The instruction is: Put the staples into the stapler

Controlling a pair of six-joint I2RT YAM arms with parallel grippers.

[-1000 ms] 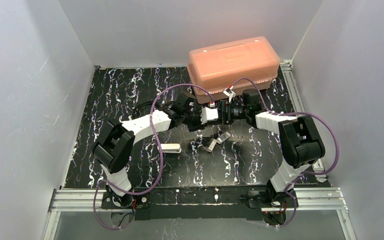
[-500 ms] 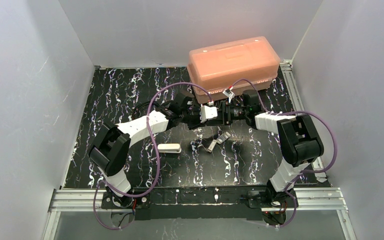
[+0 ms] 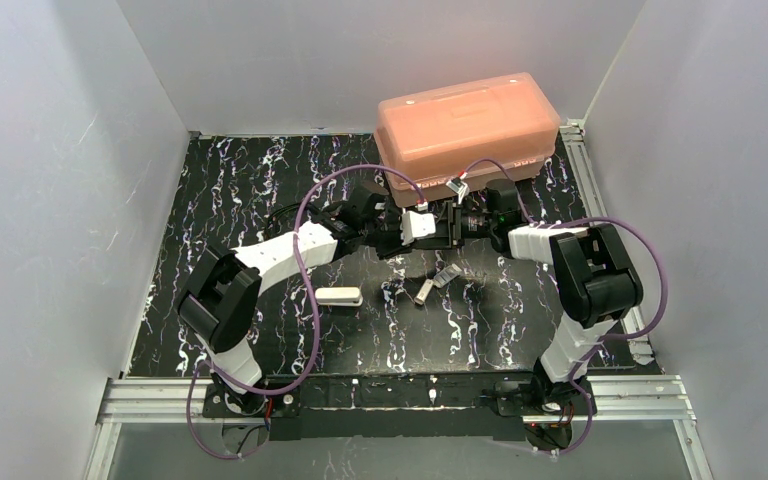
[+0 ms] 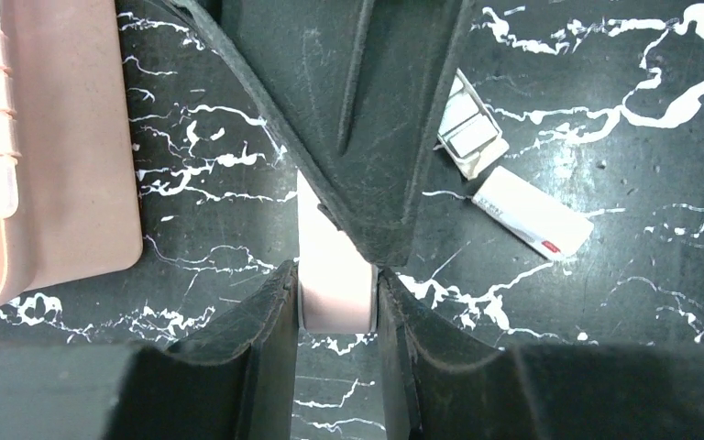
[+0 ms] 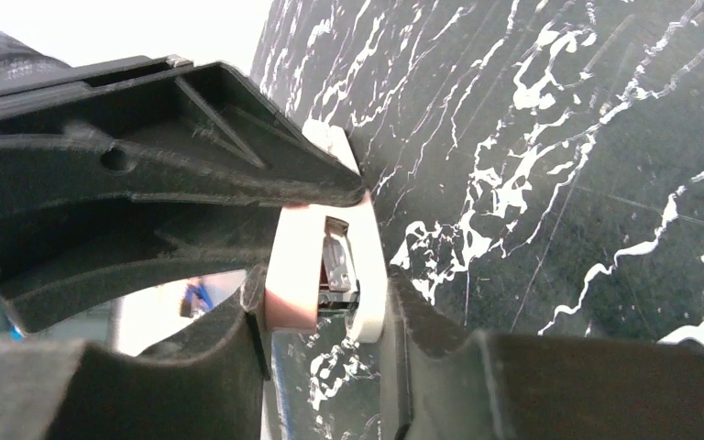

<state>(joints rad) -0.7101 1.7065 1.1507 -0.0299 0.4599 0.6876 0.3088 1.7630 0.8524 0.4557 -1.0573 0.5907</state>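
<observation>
Both grippers hold the stapler [image 3: 419, 225] above the mat, just in front of the orange box. My left gripper [image 4: 335, 275] is shut across its narrow sides. Coming from the opposite end, my right gripper [image 5: 325, 289] has a pad on each half of the stapler [image 5: 293, 266]. One half looks pinkish, the other white and rounded, with silvery metal between them. The staples [image 4: 469, 137] lie in a small opened tray on the mat, next to a whitish packet [image 4: 532, 213]. In the top view these sit at the staples [image 3: 447, 275] and the packet [image 3: 423, 292], nearer than the grippers.
An orange plastic box [image 3: 465, 125] stands at the back right, close behind the grippers. A white oblong piece [image 3: 340, 296] lies on the black marbled mat left of centre. Grey walls close in three sides. Purple cables loop over both arms.
My right gripper's jaws have closed from wide open onto the end of the stapler. The left grip is unchanged, and the left gripper has risen slightly.
</observation>
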